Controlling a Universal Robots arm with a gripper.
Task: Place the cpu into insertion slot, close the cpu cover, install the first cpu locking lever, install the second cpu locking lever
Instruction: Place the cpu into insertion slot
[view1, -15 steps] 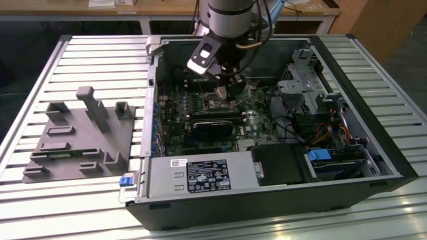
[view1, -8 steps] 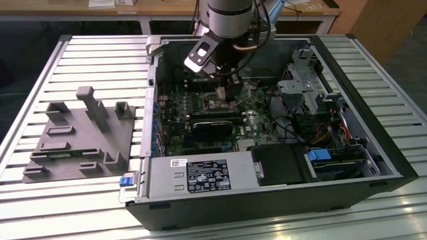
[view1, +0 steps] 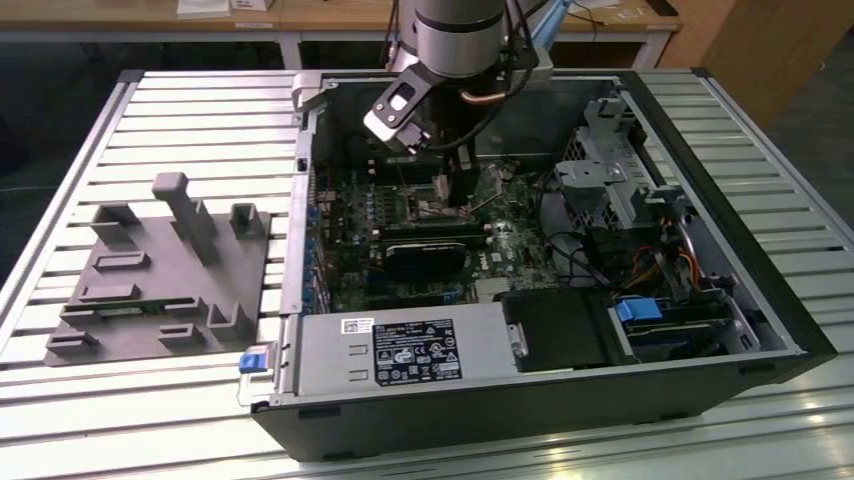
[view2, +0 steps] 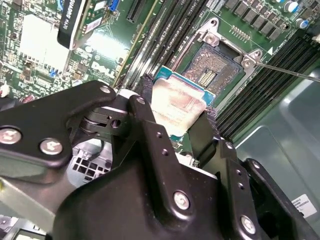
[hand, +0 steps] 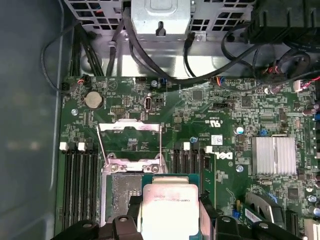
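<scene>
Jaws are pinching the cpu, which I'm holding just short of the bare insertion slot; cpu cover standing open, nothing installed.

Insertion slot sits uncovered just past the cpu clamped in my gripper, cpu cover standing open clear of it, but memory slots crowd two sides, a thin locking lever juts out at one corner, and the case wall closes in beyond one slot bank.
</scene>
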